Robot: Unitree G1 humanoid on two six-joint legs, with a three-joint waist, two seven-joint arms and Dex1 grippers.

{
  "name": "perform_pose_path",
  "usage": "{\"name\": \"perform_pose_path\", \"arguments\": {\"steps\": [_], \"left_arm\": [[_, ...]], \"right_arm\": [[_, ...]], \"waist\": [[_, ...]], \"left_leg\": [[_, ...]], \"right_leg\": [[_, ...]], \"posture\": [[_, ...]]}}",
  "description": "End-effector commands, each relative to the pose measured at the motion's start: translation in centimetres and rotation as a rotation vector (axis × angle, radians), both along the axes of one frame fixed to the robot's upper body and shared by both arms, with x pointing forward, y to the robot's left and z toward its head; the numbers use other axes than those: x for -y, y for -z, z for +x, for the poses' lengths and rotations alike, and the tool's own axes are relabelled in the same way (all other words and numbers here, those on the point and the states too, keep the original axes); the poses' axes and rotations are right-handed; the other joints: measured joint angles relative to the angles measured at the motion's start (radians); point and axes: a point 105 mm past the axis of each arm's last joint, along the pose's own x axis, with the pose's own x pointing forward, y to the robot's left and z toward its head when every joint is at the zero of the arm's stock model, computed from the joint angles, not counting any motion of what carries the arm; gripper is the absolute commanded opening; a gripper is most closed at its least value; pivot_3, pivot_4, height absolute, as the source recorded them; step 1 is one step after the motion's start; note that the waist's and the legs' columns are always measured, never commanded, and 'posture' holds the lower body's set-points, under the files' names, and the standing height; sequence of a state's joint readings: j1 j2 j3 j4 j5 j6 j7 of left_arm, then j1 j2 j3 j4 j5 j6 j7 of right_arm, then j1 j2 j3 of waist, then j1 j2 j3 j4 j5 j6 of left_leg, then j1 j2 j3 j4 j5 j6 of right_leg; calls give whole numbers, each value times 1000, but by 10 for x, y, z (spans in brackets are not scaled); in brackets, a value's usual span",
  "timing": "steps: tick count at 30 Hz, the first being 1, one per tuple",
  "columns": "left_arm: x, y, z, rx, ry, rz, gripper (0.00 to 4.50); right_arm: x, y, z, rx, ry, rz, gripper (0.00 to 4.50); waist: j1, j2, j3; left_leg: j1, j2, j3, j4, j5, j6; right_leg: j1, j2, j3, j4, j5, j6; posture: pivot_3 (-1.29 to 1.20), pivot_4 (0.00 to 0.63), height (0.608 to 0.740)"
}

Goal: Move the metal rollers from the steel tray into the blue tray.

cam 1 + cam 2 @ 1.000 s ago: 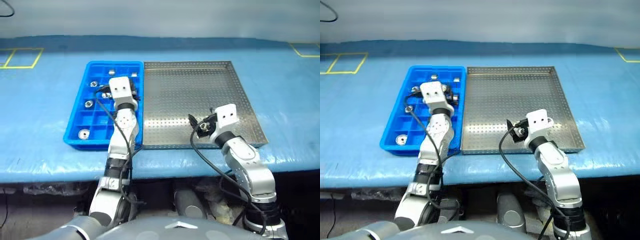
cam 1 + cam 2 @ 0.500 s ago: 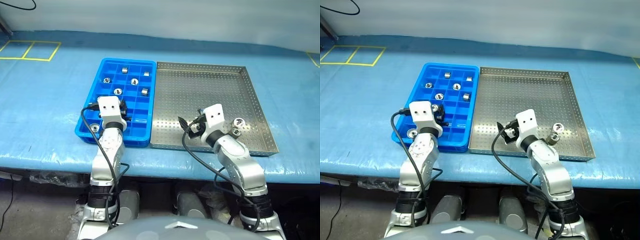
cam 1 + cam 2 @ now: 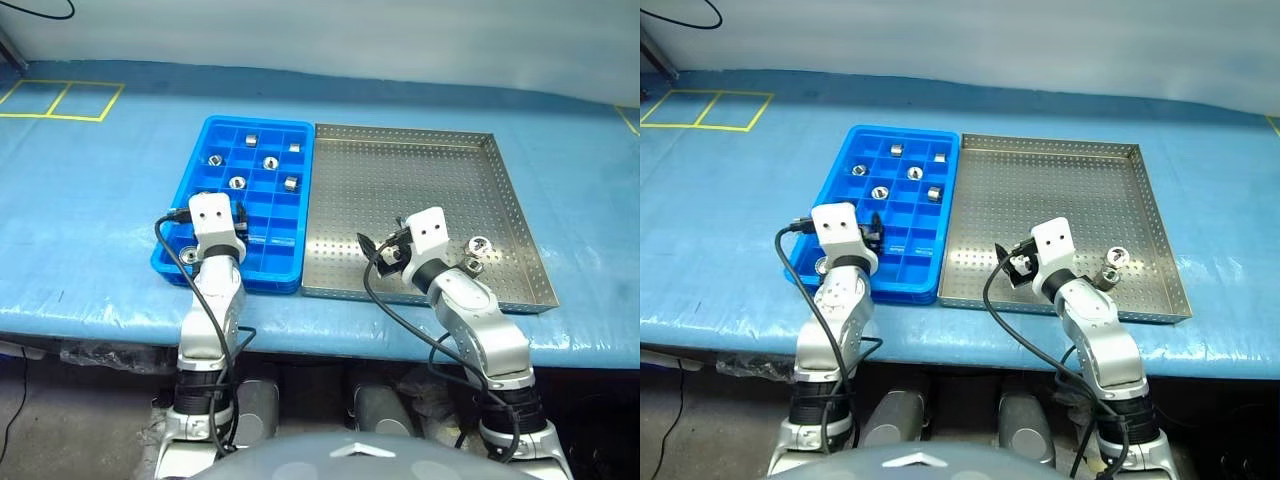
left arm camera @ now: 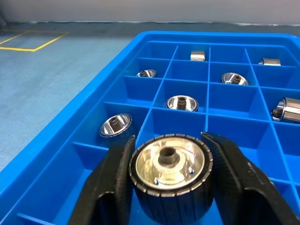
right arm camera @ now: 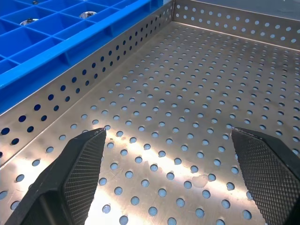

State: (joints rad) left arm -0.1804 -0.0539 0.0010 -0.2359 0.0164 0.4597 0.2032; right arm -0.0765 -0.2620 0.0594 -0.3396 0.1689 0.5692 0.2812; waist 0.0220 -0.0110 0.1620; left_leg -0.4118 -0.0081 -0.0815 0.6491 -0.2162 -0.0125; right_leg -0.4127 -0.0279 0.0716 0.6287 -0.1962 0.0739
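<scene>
On blue table cloth (image 3: 90,190), left gripper (image 4: 171,154) loosely flanks a roller (image 4: 169,174) over the blue tray (image 3: 200,150); right gripper (image 5: 178,168), spread, must next fetch the last rollers (image 3: 474,250) from the steel tray (image 3: 400,170).

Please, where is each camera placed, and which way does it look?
Eyes, on head: forward and down over blue tray and steel tray; left claw and right claw show.
Left wrist: along left claw, into blue tray; claw flanks a metal roller.
Right wrist: along open right claw, across steel tray.
Shared: both wrist views show blue tray.
</scene>
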Motion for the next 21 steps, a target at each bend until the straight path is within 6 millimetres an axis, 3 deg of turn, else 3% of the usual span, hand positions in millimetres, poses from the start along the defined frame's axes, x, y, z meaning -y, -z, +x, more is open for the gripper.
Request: {"name": "perform_pose_path", "arguments": {"steps": [1, 7, 12, 18, 21], "left_arm": [[29, -50, 5, 230, 239, -97, 3042], [55, -77, -4, 350, 568, 23, 3042], [70, -69, -28, 348, 823, 138, 3042], [63, -58, -40, 312, 878, 173, 3042], [55, -60, -45, 322, 856, 163, 3081]], "right_arm": [[10, -20, 1, 76, 50, 28, 4500], [29, -28, -4, 61, 95, 21, 4500], [46, -3, -10, -159, 86, -94, 4500], [52, 28, -18, -423, 63, -145, 4500], [45, 30, -15, -450, 28, -91, 3948]], "waist": [[0, 0, 0], [-14, 1, 0], [-22, 1, 0], [-28, 1, 0], [-22, 1, -1]], "left_leg": [[0, 0, 0, 0, 0, 0], [0, 0, 1, -1, 0, 0], [0, 0, 1, -1, 0, 0], [1, 1, 1, -1, 0, 0], [1, 1, 0, 0, 0, 0]], "right_leg": [[0, 0, 0, 0, 0, 0], [-1, 0, 0, 0, -1, -1], [0, 0, 1, 0, -1, -2], [0, 0, 0, 1, -1, -3], [1, 0, 0, 1, -1, -2]], "posture": [[86, 150, 740], [60, 150, 740], [77, 150, 740], [116, 150, 740], [149, 150, 740]]}}
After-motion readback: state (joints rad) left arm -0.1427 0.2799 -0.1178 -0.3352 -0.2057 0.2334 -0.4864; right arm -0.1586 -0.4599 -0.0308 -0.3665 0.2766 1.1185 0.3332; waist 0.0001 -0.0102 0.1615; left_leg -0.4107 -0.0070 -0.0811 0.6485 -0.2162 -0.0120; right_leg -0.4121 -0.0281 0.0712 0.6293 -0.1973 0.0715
